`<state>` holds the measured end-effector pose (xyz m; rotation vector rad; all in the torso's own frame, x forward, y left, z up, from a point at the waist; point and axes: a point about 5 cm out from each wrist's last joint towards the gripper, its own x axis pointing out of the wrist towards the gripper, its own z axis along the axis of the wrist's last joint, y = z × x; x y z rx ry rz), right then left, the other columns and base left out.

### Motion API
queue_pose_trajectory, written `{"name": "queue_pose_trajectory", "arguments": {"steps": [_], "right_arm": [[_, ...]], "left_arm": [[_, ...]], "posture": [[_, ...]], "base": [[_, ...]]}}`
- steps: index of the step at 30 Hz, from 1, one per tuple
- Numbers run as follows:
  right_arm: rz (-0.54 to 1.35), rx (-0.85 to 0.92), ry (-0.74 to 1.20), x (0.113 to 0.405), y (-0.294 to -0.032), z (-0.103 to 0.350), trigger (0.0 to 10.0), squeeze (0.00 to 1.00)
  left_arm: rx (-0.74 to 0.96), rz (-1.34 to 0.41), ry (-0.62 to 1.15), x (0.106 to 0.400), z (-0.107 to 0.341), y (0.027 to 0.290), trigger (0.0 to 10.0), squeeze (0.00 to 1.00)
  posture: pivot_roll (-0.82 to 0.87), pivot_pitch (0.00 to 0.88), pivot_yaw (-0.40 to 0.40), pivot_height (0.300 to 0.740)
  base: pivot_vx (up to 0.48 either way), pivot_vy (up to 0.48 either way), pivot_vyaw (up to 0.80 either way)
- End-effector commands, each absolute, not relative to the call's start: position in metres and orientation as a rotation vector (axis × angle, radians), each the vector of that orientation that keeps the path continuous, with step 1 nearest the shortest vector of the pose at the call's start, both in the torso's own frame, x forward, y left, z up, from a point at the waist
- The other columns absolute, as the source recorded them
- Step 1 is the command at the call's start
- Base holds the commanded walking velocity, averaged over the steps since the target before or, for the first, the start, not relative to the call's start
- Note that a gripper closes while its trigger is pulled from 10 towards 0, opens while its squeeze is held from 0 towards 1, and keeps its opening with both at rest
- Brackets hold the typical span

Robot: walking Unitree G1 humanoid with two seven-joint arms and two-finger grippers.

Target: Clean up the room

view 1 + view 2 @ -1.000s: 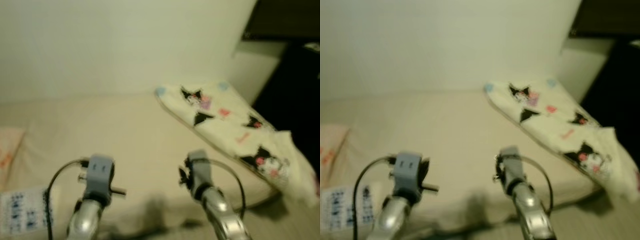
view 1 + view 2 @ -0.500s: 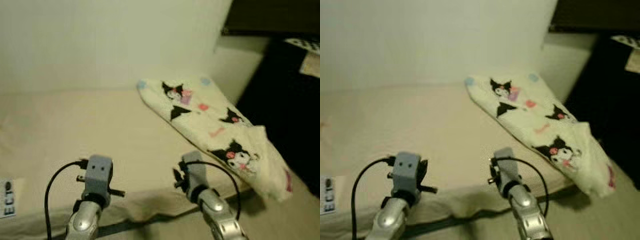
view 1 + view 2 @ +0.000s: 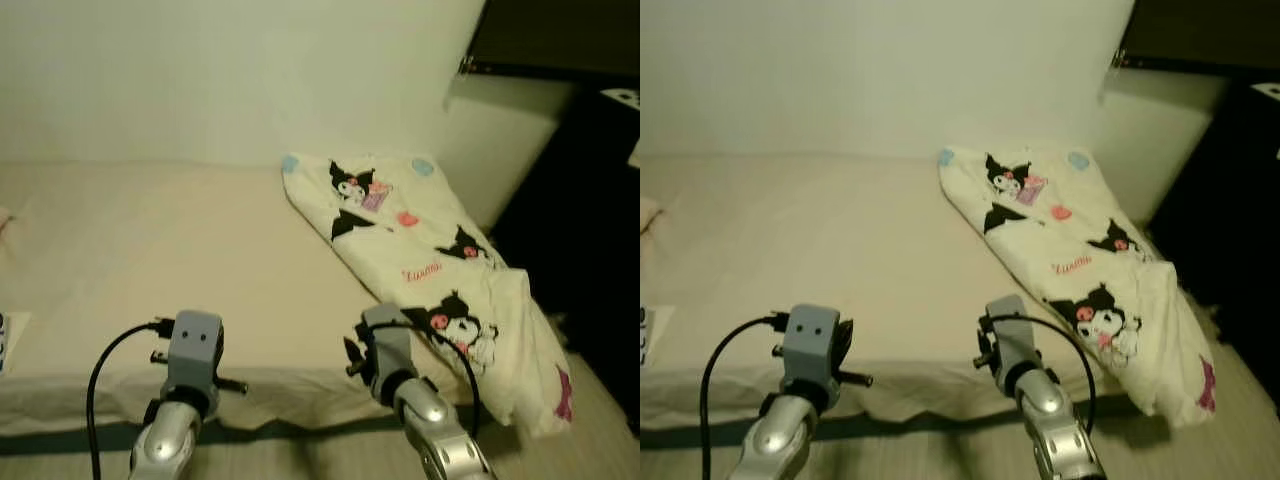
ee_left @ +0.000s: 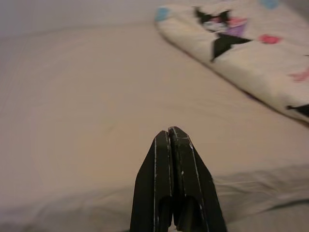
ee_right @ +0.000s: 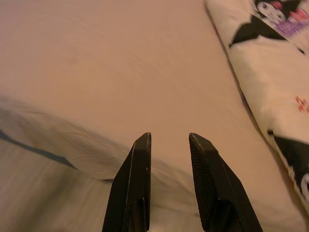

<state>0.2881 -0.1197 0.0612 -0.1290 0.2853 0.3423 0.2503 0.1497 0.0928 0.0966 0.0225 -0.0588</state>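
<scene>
Paper at far left: we see a white slip with dark print lying on the bed at the left edge of the head views; the print is too small to read.

Bed: a mattress under a cream sheet runs across the scene against a pale wall; its near edge shows a dark band below the sheet.

Left gripper: our left gripper hangs over the near edge of the bed, left of centre; its two black fingers are pressed together with nothing between them. In the head views we see its grey wrist block with a black cable looping off it.

Right gripper: our right gripper hangs over the near edge of the bed, right of centre, near the blanket but apart from it; its fingers are spread with bare sheet showing in the gap.

Blanket: a cream blanket printed with black cartoon characters and pink and blue spots lies on the right side of the bed, running from the far wall towards the near right corner, where its end droops over the edge of the mattress towards the floor.

Right side: a dark piece of furniture stands just right of the bed, and a dark shelf juts from the wall above it.
</scene>
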Motion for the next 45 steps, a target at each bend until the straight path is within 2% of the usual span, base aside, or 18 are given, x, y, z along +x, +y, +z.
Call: {"name": "queue_pose_trajectory", "arguments": {"steps": [1,33,41,45], "right_arm": [[0.327,-0.130,0.298,0.2864,-0.1247,0.0584,10.0,0.00],[0.308,-0.130,0.292,0.2875,-0.1283,0.0602,10.0,0.00],[0.272,-0.096,0.293,0.2881,-0.1317,0.0605,10.0,0.00],[0.273,-0.097,0.291,0.2881,-0.1314,0.0606,10.0,0.00]], "left_arm": [[0.101,-0.061,0.044,0.2486,0.0886,0.1490,10.0,0.00],[0.101,-0.067,0.051,0.2503,0.0880,0.1471,10.0,0.00],[0.080,-0.062,0.058,0.2515,0.0876,0.1489,10.0,0.00],[0.081,-0.067,0.065,0.2523,0.0871,0.1491,10.0,0.00]], "posture": [[-0.02,0.087,-0.083,0.717],[-0.03,0.095,-0.076,0.717],[-0.03,0.093,-0.073,0.717],[-0.03,0.093,-0.073,0.717]], "base": [[0.000,-0.379,0.80],[0.000,-0.362,0.80],[0.000,0.000,0.00],[0.000,0.439,0.00]]}}
